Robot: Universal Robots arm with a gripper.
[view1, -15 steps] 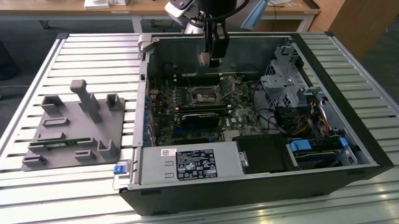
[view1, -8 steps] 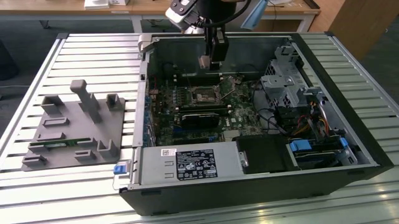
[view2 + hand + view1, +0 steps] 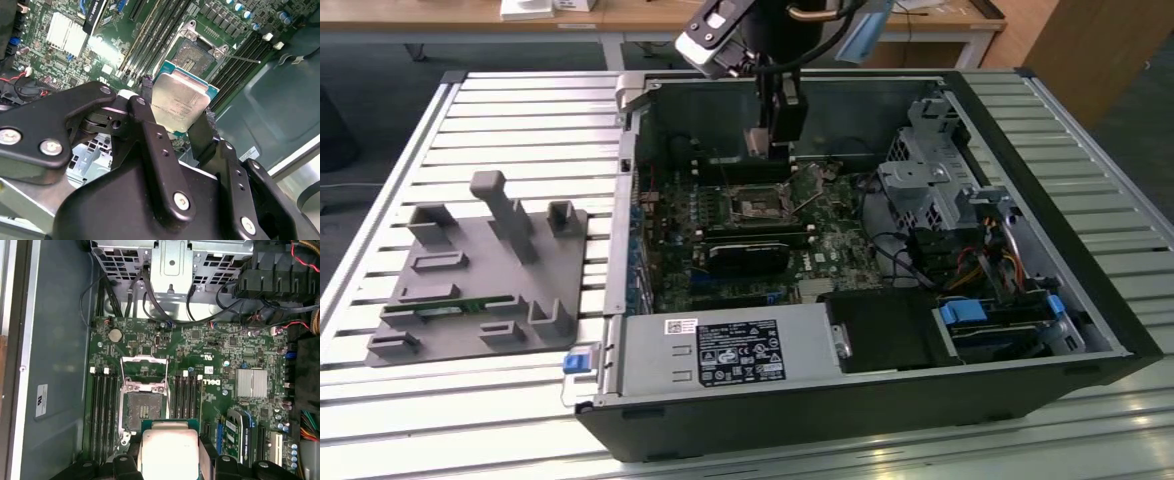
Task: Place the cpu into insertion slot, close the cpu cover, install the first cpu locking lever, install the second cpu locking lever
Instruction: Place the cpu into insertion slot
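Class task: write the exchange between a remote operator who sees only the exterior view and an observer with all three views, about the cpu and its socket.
Operator: In the exterior view I see the tool from the side. Is it holding anything?
Observer: Yes. In both wrist views the cpu is clamped between its fingers, metal top showing.
Operator: Is the socket ready to receive it?
Observer: In the first wrist view the cpu cover stands open, leaving the insertion slot bare.
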